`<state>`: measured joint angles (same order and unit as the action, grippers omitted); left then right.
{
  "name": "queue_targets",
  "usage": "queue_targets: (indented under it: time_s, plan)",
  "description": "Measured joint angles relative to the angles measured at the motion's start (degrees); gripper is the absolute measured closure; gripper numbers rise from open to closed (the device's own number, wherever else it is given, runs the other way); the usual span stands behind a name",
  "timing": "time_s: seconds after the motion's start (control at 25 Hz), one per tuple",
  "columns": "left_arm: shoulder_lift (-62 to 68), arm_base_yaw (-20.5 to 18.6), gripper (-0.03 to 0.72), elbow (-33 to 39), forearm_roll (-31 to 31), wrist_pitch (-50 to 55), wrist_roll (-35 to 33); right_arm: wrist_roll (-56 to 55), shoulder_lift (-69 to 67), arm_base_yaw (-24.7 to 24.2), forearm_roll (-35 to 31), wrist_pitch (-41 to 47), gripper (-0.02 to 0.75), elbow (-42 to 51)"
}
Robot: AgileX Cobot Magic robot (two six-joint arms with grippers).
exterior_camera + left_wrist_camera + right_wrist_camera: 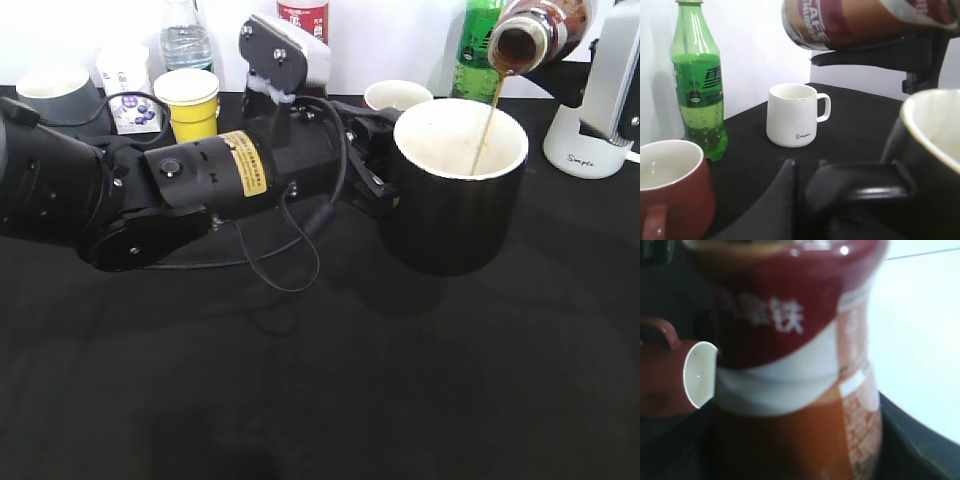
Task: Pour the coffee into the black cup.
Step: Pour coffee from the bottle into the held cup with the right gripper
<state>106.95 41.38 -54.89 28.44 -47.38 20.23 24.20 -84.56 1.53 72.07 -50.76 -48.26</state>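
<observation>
The black cup (450, 220), white inside, is held off the black table by its handle (865, 185). My left gripper (375, 180) is shut on that handle, as the left wrist view (810, 195) also shows. The coffee bottle (530, 35) is tipped mouth-down above the cup's rim. A thin brown stream (485, 120) runs from it into the cup. My right gripper (572, 85) is shut on the bottle at the upper right. The bottle's red and white label fills the right wrist view (790, 340) and hides the jaws. The bottle hangs over the cup (930, 140) in the left wrist view (865, 22).
A white mug (590, 150) stands right of the cup, a green soda bottle (478, 40) and a red-brown mug (398, 95) behind it. At the back left are a yellow cup (190, 100), a grey mug (55, 95), a small carton (128, 90) and a water bottle (185, 35).
</observation>
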Motion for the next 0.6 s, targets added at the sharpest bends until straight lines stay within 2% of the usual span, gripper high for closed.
queue_targets:
  time_s: [0.6]
  plan:
    - [0.0,0.0,0.628,0.0,0.51,-0.1,0.05,2.44,0.0,0.0,0.0,0.06,0.209,0.0]
